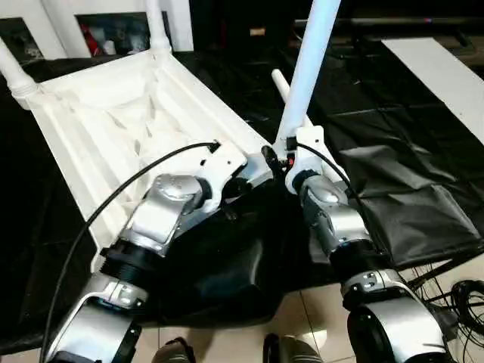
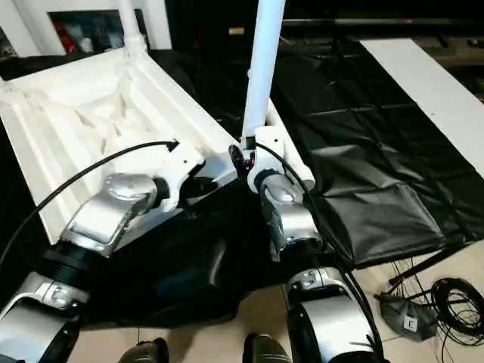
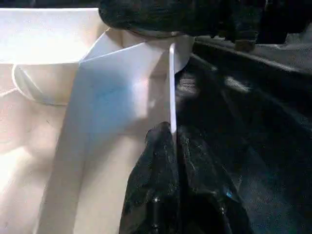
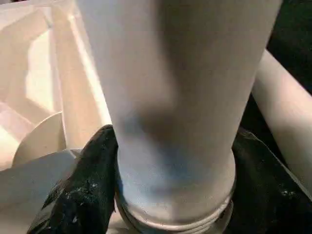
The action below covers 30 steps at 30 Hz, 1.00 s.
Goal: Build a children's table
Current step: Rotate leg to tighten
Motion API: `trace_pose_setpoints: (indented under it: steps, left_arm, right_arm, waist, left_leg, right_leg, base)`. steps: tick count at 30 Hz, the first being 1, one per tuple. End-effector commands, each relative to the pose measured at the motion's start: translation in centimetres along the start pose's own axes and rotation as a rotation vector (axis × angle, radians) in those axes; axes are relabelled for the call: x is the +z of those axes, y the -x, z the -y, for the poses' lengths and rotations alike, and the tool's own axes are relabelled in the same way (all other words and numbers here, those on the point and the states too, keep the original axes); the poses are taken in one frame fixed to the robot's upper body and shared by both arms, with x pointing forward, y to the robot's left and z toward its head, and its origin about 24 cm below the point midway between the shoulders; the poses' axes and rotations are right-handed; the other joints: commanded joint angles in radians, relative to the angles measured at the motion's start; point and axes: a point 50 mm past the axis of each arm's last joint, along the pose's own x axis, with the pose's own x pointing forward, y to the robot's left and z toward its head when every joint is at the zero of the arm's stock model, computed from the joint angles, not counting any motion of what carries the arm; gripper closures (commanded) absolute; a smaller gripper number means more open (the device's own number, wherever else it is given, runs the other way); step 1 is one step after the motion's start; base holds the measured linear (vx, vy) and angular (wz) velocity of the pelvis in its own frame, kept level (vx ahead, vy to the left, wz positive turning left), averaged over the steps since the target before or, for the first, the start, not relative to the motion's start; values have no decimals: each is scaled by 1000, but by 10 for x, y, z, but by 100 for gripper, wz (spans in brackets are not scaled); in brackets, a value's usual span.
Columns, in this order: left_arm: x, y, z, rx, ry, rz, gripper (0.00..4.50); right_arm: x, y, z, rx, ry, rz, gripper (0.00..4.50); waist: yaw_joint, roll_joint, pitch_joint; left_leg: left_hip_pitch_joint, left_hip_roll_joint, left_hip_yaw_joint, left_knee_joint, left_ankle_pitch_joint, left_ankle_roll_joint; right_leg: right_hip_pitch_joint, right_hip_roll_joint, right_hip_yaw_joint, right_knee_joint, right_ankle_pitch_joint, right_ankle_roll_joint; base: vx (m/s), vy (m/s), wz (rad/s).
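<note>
The white tabletop (image 1: 113,128) lies upside down on a black sheet, ribbed underside up. Two legs (image 1: 156,26) stand in its far corner sockets. My left gripper (image 3: 173,141) is shut on the thin near rim of the tabletop, by the near right corner. A third leg (image 1: 310,68) stands upright at that corner, its threaded base (image 4: 175,214) low over the socket. My right gripper (image 4: 175,195) is shut on this leg just above the base, one black finger (image 4: 83,190) on each side. Another loose leg (image 4: 285,102) lies on the sheet just behind.
The black sheet (image 1: 401,197) covers the table under the work. A flat white board (image 1: 446,76) lies at the far right. A white cabinet (image 1: 98,30) stands behind the tabletop. Cables (image 1: 465,295) lie on the tiles at the near right.
</note>
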Motion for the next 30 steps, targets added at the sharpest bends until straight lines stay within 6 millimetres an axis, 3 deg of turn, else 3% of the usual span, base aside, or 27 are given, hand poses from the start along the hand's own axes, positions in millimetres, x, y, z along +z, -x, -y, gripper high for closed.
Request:
trace_pose_setpoints:
  steps: [1, 4, 6, 9, 10, 16, 19, 20, 25, 30]
  left_arm:
    - [-19, -13, 9, 41, 51, -96, 450]
    - [-19, -13, 8, 48, 51, -97, 450]
    - [-19, -11, 6, 50, 43, -95, 450]
    - [-20, -9, 6, 31, 23, -81, 450]
    - [-20, -8, 6, 24, 22, -76, 450]
    - [-27, 2, 6, -15, 17, -67, 450]
    - [-31, 10, 4, -39, 5, -48, 450]
    - [-34, 14, 2, -48, 5, -43, 450]
    - [-35, 28, 3, -161, -55, 12, 450]
    - [-39, 47, 9, -349, -93, 3, 450]
  right_arm:
    - [-29, 1, -44, 139, -25, -127, 180]
    - [-27, 0, -47, 171, -52, -119, 180]
    - [-24, 0, -50, 231, -80, -111, 124]
    - [-20, 0, -50, 269, -69, -84, 103]
    - [-19, 1, -49, 270, -67, -80, 92]
    - [-6, 5, -29, 297, 3, -10, 35]
    - [-2, 12, -15, 356, 116, 6, 11]
    - [0, 17, -8, 382, 157, 9, 11]
    - [7, 32, 13, 502, 214, 11, 11]
    - [9, 53, 23, 734, 285, -18, 11]
  waist:
    - [2, -1, -57]
    - [2, -1, -54]
    - [1, 1, -53]
    - [1, 1, -51]
    - [-3, -1, -51]
    - [-10, -2, -49]
    - [-7, -3, -51]
    - [-8, -8, -52]
    - [-3, -8, -51]
    - [0, 3, -51]
  left_leg:
    - [5, 0, 5, -61, -247, 16]
    - [4, 1, 3, -64, -271, 15]
    - [4, 3, 2, -67, -297, 13]
    - [3, 4, 0, -70, -312, 14]
    - [-4, 3, -3, -72, -311, 12]
    - [-5, 5, -4, -74, -303, 19]
    - [-4, 6, 0, -69, -267, 29]
    - [-7, 2, 4, -66, -223, 41]
    - [-9, 1, 8, -63, -173, 72]
    - [2, 11, 10, -62, -150, 93]
  right_leg:
    - [44, -46, 31, -83, -263, -154]
    - [42, -47, 29, -86, -296, -147]
    - [40, -46, 29, -89, -316, -141]
    - [39, -48, 29, -91, -331, -139]
    - [45, -49, 27, -91, -342, -134]
    - [41, -50, 29, -96, -371, -128]
    - [42, -49, 32, -92, -311, -140]
    - [47, -45, 31, -89, -241, -158]
    - [55, -44, 32, -83, -176, -176]
    - [50, -45, 32, -76, -121, -221]
  base:
    - [0, 0, 0]
    - [0, 0, 0]
    - [0, 0, 0]
    - [0, 0, 0]
    - [0, 0, 0]
    - [0, 0, 0]
    - [0, 0, 0]
    - [0, 0, 0]
    - [0, 0, 0]
    - [0, 0, 0]
